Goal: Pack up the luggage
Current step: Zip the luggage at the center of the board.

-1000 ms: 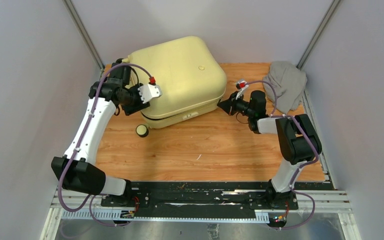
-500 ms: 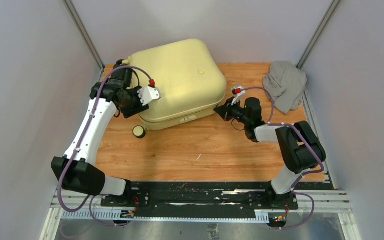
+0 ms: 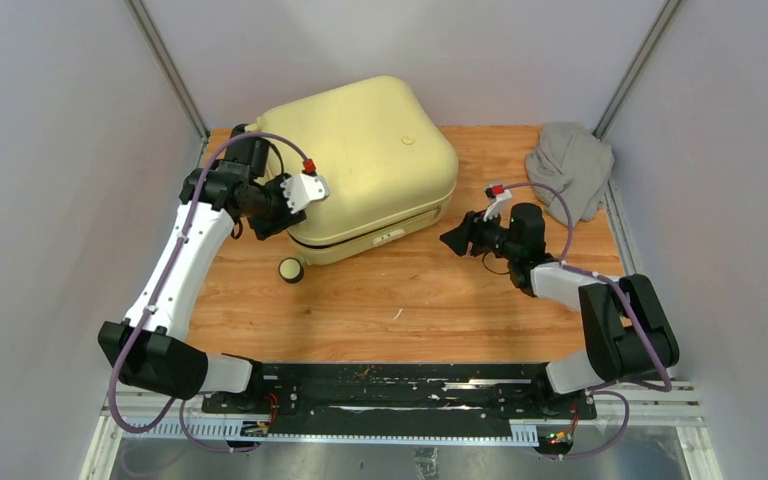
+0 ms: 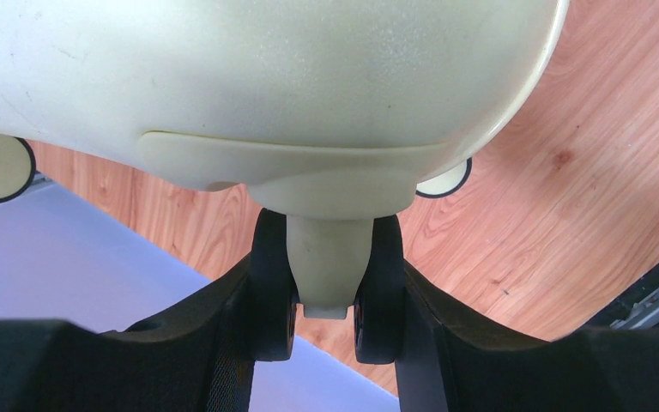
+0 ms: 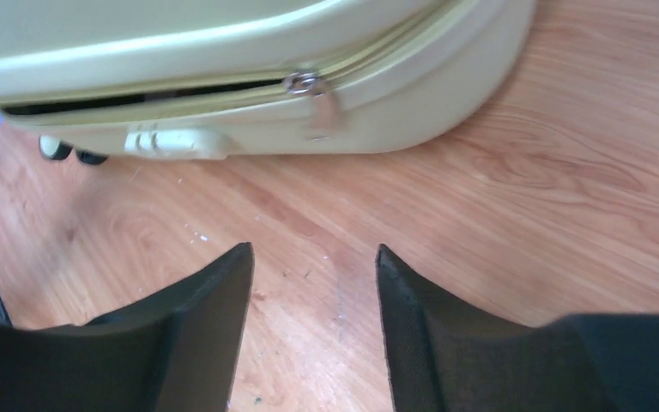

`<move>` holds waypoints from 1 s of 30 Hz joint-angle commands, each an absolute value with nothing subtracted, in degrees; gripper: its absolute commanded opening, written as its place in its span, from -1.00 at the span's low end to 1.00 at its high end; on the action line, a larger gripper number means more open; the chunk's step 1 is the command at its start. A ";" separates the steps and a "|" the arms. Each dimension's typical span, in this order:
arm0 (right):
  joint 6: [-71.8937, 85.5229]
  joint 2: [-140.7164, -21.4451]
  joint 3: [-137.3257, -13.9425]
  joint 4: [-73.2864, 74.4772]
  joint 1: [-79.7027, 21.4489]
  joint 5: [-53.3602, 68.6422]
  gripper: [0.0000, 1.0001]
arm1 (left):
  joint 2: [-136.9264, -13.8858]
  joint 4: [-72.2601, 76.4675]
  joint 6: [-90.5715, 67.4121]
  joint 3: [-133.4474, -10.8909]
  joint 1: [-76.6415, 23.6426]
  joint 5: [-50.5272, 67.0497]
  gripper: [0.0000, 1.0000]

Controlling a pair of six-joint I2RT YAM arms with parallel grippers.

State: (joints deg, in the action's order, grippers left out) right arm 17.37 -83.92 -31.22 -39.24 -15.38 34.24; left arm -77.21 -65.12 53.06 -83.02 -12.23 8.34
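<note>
The luggage [image 3: 370, 150] is a pale yellow hard-shell suitcase lying flat at the back left of the wooden table. My left gripper [image 3: 278, 208] is at its left end, shut on one of its wheels [image 4: 326, 266]; black tyres and a cream stem sit between my fingers. The shell [image 4: 266, 77] fills the top of that view. My right gripper [image 3: 452, 240] is open and empty, just off the suitcase's right front corner. Its fingertips [image 5: 236, 257] face the metal zipper pull [image 5: 322, 103] from a short way off. A dark slit runs along the seam left of the pull.
A crumpled grey cloth [image 3: 570, 165] lies at the back right corner by the wall. One suitcase wheel [image 3: 289, 270] shows on the table near the front left of the case. Grey walls close in both sides. A black rail [image 3: 400, 385] runs along the near edge.
My right gripper has opened and drawn back from the suitcase's side toward the near right. The suitcase has shifted slightly to the right, with my left gripper still on its wheel.
</note>
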 commanded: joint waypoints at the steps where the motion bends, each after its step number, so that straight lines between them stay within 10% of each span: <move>1: 15.42 -81.31 -34.24 -31.46 -12.76 30.67 0.30 | -73.41 -60.29 52.81 -84.97 -12.92 13.22 -1.00; 11: 12.16 -92.14 -47.73 -32.15 -17.21 29.24 0.48 | -73.18 -60.29 52.45 -84.36 -12.92 13.47 -1.00; 30: 6.82 -94.13 -49.83 -30.89 -21.15 19.70 -0.65 | -72.69 -60.29 53.17 -84.33 -13.01 12.89 -1.00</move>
State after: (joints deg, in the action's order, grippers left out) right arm 8.54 -93.78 -49.34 -30.28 -20.01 21.04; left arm -75.77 -63.94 52.14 -83.00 -12.25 10.11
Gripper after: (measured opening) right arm 0.215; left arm 0.503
